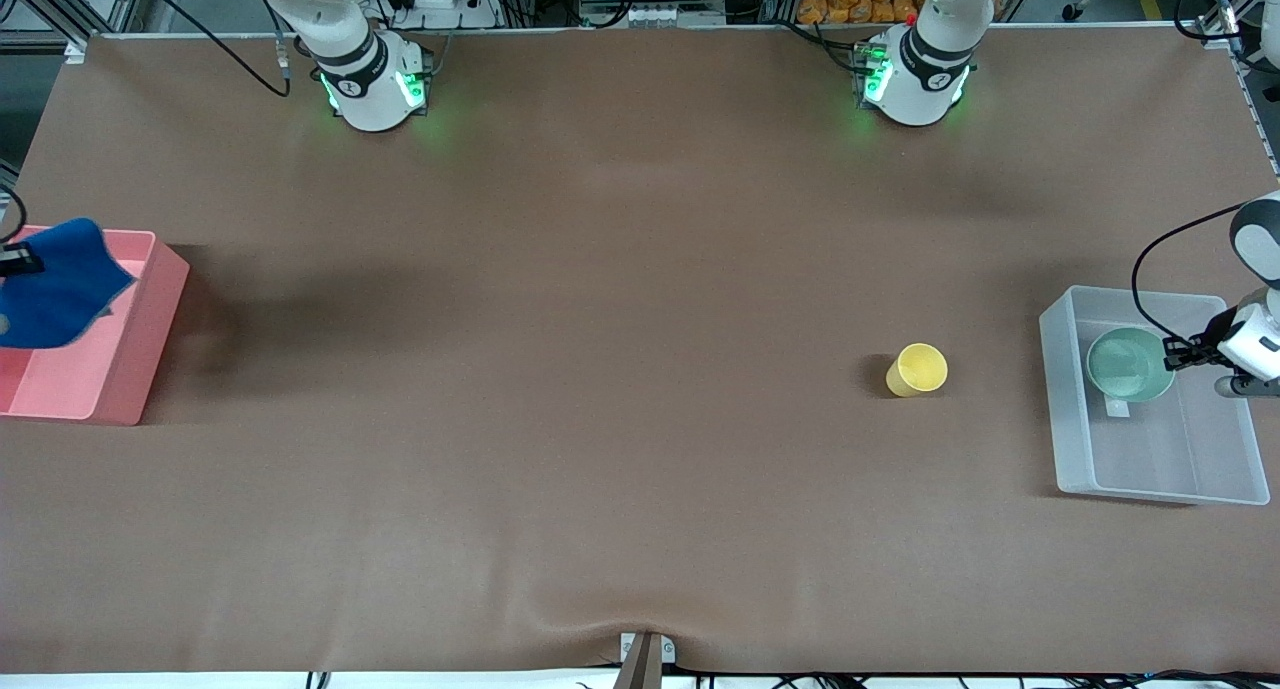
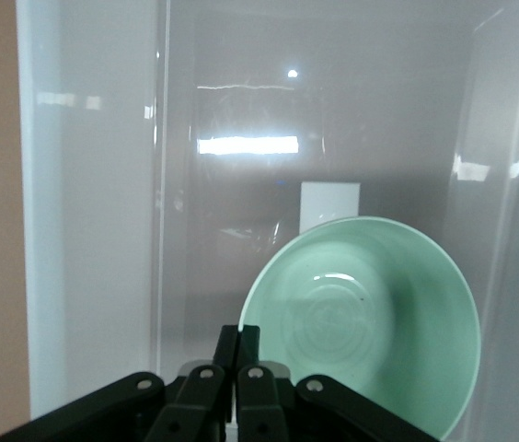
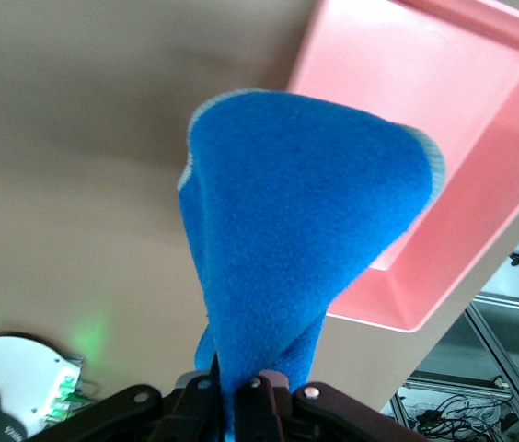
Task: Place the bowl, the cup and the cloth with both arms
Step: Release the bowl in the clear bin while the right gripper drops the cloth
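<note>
Both arms are mid-drop: the left gripper [image 1: 1180, 353] is pinched shut on the rim of the glossy mint bowl [image 1: 1130, 364] over the frosted clear bin [image 1: 1062, 409] at the left arm's edge of the table. It should probably lower the bowl flat before letting go so that slick glaze doesn't skid or clack. The right gripper [image 3: 241, 391] is clamped on the fuzzy blue cloth [image 1: 55, 284], which droops over the pink tray [image 1: 150, 319] at the right arm's edge. The tapered yellow cup [image 1: 917, 370] sits untouched on the brown mat near the clear bin.
</note>
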Robot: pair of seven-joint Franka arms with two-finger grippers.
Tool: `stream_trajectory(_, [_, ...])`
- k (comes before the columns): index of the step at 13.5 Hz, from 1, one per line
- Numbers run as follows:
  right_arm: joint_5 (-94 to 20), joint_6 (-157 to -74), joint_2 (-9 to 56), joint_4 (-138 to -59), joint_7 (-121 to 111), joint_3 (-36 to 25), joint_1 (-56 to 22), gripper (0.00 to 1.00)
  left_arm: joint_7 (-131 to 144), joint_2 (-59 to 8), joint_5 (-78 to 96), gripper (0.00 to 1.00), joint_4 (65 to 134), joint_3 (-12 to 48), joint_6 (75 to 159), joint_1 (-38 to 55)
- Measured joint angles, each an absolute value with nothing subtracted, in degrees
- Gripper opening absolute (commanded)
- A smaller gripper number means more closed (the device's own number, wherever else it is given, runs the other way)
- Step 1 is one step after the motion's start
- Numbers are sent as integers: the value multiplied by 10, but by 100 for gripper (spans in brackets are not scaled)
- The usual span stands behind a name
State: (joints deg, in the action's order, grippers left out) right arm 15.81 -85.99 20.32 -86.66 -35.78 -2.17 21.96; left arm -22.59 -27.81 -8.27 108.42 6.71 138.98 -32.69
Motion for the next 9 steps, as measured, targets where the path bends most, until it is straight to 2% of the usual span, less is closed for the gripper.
stream_trajectory(1, [159, -865, 206, -867, -361, -22, 234, 0, -226, -278, -83, 0, 1087, 72, 1394, -330])
stream_trajectory(2, [160, -873, 211, -868, -367, -22, 249, 0, -226, -278, -83, 22, 1087, 80, 1394, -331])
stream_trajectory(4, [160, -906, 227, -870, -390, -23, 280, 0, -225, -278, -83, 100, 1087, 93, 1395, -328])
stream_trajectory(9, [162, -982, 282, -875, -441, -24, 347, 0, -226, -276, -83, 100, 1060, 98, 1393, -321])
